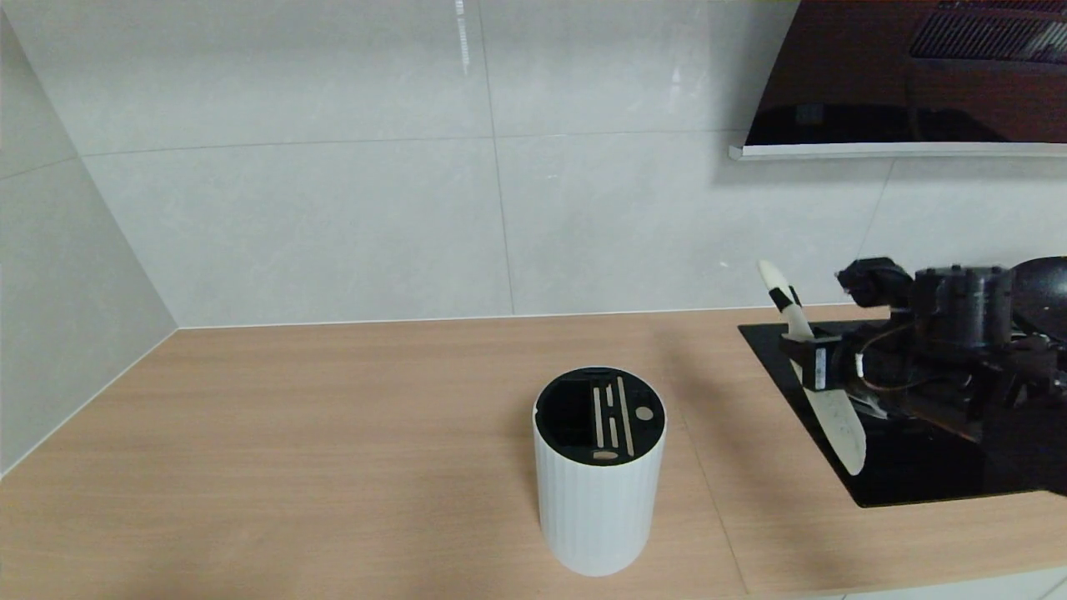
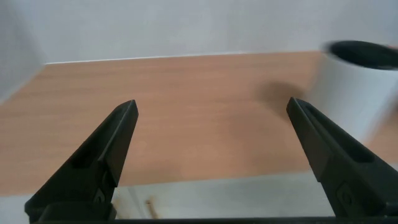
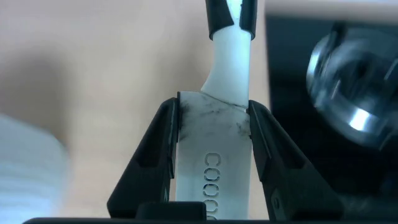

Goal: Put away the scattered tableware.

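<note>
The right gripper (image 1: 813, 367) is clamping the cream-white knife with black-banded handle (image 1: 842, 429), probably light, stiff, slick and brittle, sensibly at its blade base, tilted over the black glass cooktop (image 1: 900, 479), while the left gripper (image 2: 211, 107) is gaping wide.

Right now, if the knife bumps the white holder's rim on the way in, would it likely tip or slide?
The white holder stands taller than wide, so the knife bumping its rim might well rock it. It stands free on the smooth counter, so it may slide instead.
</note>
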Motion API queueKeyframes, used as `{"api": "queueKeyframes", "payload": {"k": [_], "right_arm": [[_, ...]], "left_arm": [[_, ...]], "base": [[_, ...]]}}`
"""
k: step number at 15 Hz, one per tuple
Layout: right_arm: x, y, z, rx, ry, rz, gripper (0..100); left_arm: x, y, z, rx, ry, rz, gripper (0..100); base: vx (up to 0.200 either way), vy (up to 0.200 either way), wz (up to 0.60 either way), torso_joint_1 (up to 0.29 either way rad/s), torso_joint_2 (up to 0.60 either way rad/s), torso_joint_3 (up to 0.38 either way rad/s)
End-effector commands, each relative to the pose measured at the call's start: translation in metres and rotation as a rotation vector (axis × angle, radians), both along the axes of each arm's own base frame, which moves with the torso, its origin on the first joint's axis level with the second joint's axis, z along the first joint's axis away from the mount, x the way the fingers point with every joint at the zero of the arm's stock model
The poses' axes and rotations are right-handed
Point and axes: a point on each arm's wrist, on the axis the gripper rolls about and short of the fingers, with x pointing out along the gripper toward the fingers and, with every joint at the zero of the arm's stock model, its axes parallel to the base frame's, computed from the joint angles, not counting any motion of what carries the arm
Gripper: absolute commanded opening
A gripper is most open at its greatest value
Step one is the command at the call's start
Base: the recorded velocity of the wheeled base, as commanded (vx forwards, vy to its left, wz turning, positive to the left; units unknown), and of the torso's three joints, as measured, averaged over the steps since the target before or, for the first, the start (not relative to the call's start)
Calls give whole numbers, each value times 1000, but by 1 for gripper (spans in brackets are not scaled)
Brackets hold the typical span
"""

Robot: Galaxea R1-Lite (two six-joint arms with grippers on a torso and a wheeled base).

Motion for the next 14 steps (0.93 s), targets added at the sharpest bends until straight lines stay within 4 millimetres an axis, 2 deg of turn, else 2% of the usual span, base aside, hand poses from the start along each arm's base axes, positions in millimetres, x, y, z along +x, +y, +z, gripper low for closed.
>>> {"api": "queueKeyframes", "payload": {"k": [1,2,3,4,5,6,7,9,10,14], "right_arm": [[-31,24,81,90,-190,100,0],[-32,26,85,94,-202,100,0],[-37,31,86,98,-212,97,0],[-41,33,85,98,-209,108,0],[-45,36,83,97,-202,122,0],[-52,45,82,101,-198,160,0],[-56,51,80,99,-191,184,0],[-65,61,79,100,-186,221,0],[-74,74,73,88,-162,268,0],[-97,113,59,60,-125,339,0]], "left_arm": [[81,-5,80,16,222,-100,100],[105,-7,85,62,269,-128,100],[144,-18,78,152,332,-204,100],[163,-28,76,152,326,-236,100],[174,-34,76,142,310,-252,100],[200,-52,77,59,293,-304,100],[215,-69,76,-32,301,-346,100],[235,-92,72,-184,316,-396,100],[249,-110,66,-295,312,-431,100],[259,-140,66,-561,281,-546,100]], "base": [[0,0,0,0,0,0],[0,0,0,0,0,0],[0,0,0,0,0,0],[0,0,0,0,0,0],[0,0,0,0,0,0],[0,0,0,0,0,0],[0,0,0,0,0,0],[0,0,0,0,0,0],[0,0,0,0,0,0],[0,0,0,0,0,0]]}}
